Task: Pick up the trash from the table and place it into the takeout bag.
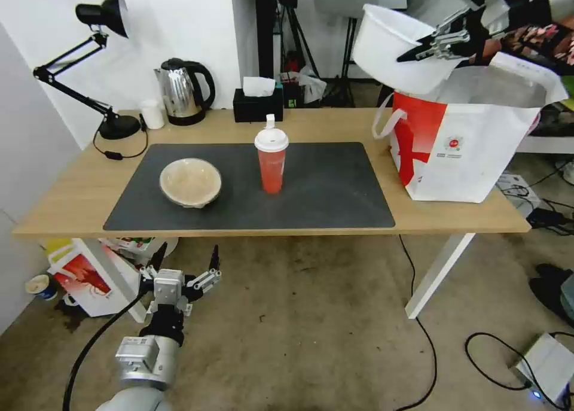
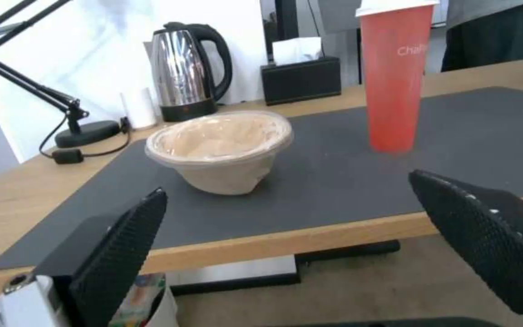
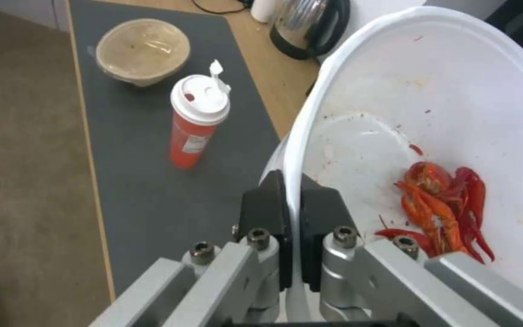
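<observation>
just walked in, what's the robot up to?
Clearing takeout trash off the table. The right claw is shut on the rim of the white bowl with crayfish scraps, holding it tilted in the air over the open takeout bag. The red cup and beige bowl sit on the grey mat. The left claw hangs open, in front of the table's front edge.

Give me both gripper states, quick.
Left gripper: open, empty, in front of the table edge.
Right gripper: shut on the rim of the white bowl, above the takeout bag.

Head view high, facing table (image 1: 454, 216); wrist views closer; all share red cup (image 1: 271, 160).
</observation>
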Available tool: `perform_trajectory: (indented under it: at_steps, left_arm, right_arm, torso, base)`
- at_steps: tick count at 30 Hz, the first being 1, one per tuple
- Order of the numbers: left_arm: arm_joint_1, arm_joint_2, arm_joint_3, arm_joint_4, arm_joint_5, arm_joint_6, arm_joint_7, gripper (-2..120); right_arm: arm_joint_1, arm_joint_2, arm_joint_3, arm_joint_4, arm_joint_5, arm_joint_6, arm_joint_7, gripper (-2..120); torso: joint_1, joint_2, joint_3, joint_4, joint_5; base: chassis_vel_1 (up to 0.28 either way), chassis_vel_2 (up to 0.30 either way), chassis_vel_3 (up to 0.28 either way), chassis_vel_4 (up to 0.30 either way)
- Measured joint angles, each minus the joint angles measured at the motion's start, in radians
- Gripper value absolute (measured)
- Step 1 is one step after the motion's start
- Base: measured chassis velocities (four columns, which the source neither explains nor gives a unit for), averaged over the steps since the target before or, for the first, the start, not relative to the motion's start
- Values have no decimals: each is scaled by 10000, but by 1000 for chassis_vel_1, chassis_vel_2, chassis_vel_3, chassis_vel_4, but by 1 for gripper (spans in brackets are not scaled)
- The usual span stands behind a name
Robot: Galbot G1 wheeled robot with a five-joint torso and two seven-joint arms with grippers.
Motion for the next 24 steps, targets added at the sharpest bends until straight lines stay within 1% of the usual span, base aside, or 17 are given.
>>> perform_trajectory:
  at_steps: [5,12,20,24]
  left_arm:
    - [0,0,0,0,0,0,0,100]
    - [0,0,1,0,0,0,0,100]
    - [0,0,1,0,0,0,0,100]
    - [0,0,0,0,0,0,0,100]
  right_arm:
    - [112,-162,-57,-137,3,1,-37,1]
    - [182,-139,-177,-288,-82,11,-45,1]
    - [180,45,-237,-368,-456,57,3,1]
    - [233,325,-440,-376,-691,134,84,1]
  torso:
    - [0,0,0,4,-5]
    - [0,0,0,0,1]
    - [0,0,0,2,0]
    - [0,0,0,0,0]
  base:
    - [0,0,0,0]
    - [0,0,0,0]
    - [0,0,0,0]
    - [0,0,0,0]
